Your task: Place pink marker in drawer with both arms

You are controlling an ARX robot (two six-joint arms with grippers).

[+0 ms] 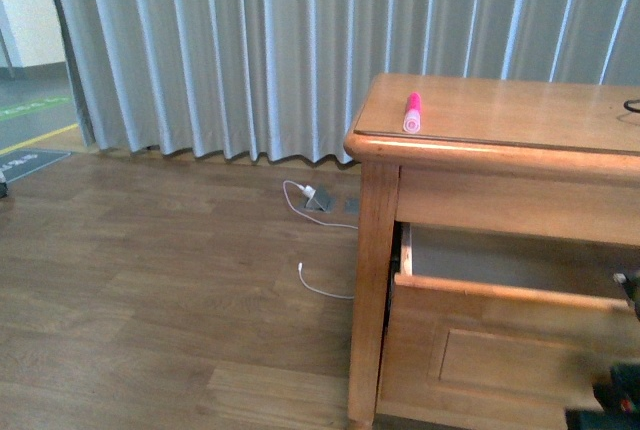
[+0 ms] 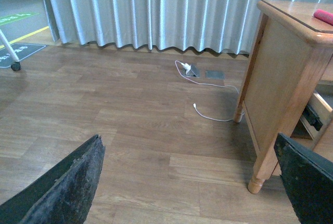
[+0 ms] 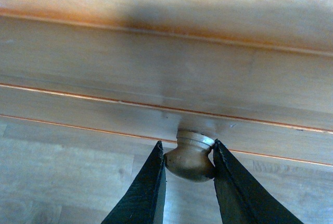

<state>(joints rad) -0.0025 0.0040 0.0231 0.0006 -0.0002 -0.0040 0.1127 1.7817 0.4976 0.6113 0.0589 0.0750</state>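
The pink marker (image 1: 412,111) lies on the dresser top near its front left corner, pale cap end toward me; its tip also shows in the left wrist view (image 2: 323,15). The drawer (image 1: 500,325) is pulled partly out below, its pale interior showing. My right gripper (image 3: 189,157) is shut on the drawer knob (image 3: 190,154), a finger on each side; part of that arm (image 1: 615,400) shows at the lower right of the front view. My left gripper (image 2: 190,182) is open and empty above the floor, left of the dresser leg.
The wooden dresser (image 1: 480,150) stands on a wood-plank floor (image 1: 150,300). A white cable (image 1: 320,285) and floor socket (image 1: 317,198) lie near its left leg. Grey curtains (image 1: 250,40) hang behind. A dark cable end (image 1: 632,106) lies on the dresser top at the right.
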